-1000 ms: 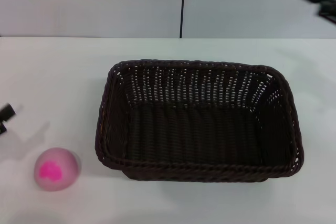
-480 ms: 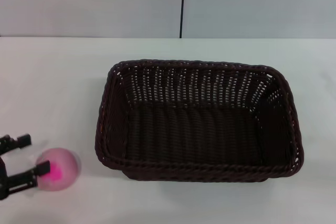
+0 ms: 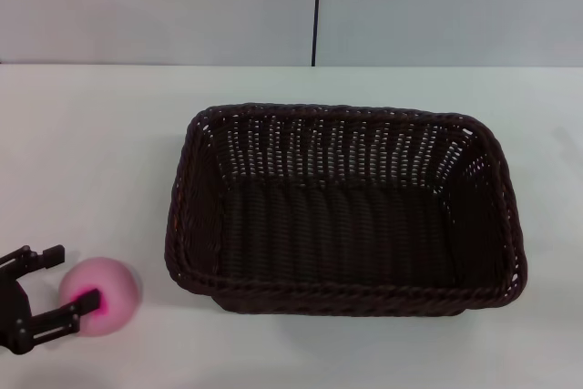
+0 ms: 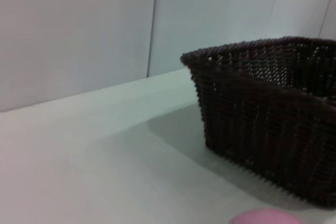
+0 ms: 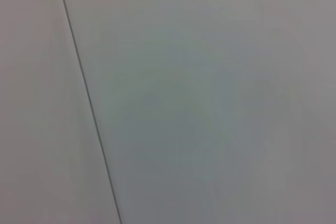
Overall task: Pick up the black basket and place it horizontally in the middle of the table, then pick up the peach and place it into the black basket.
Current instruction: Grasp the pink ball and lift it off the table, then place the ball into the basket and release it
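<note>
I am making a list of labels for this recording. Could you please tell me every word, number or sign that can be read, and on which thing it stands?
There are none: no readable text on the black basket, the peach, the white table, the wall behind, or the left pincer at the peach.

No legible text, label, brand, number or sign appears in any view
</note>
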Robot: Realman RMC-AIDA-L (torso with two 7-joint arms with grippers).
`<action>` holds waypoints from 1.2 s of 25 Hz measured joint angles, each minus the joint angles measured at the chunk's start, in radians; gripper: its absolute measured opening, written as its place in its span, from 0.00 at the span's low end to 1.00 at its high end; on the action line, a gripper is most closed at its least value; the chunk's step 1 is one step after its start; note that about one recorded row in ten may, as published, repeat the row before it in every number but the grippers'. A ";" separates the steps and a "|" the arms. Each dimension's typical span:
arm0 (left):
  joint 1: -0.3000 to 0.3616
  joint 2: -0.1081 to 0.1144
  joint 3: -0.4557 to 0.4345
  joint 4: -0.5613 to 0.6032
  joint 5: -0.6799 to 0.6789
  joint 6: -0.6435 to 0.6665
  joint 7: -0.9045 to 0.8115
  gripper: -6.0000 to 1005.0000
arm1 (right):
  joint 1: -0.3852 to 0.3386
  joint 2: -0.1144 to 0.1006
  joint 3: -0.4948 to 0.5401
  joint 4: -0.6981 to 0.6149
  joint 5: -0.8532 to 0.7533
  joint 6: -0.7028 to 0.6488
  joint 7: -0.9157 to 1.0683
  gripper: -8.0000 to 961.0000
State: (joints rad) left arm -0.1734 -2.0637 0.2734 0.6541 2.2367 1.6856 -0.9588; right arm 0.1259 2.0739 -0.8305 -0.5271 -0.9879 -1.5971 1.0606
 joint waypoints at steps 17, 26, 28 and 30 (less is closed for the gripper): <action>-0.011 0.001 0.002 -0.018 -0.007 0.012 0.050 0.29 | 0.013 0.001 0.067 0.130 0.010 -0.013 -0.079 0.69; -0.032 0.000 -0.093 -0.018 -0.175 0.079 0.022 0.22 | 0.014 0.001 0.088 0.152 0.009 -0.025 -0.080 0.69; -0.038 -0.002 -0.095 -0.019 -0.245 0.092 0.018 0.21 | 0.017 0.001 0.086 0.152 0.008 -0.024 -0.080 0.69; -0.055 -0.004 -0.088 -0.029 -0.310 0.114 0.014 0.20 | 0.020 0.002 0.081 0.153 0.007 -0.024 -0.080 0.69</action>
State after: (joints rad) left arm -0.2284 -2.0681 0.1856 0.6248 1.9270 1.7991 -0.9450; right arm 0.1456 2.0757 -0.7499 -0.3745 -0.9813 -1.6216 0.9802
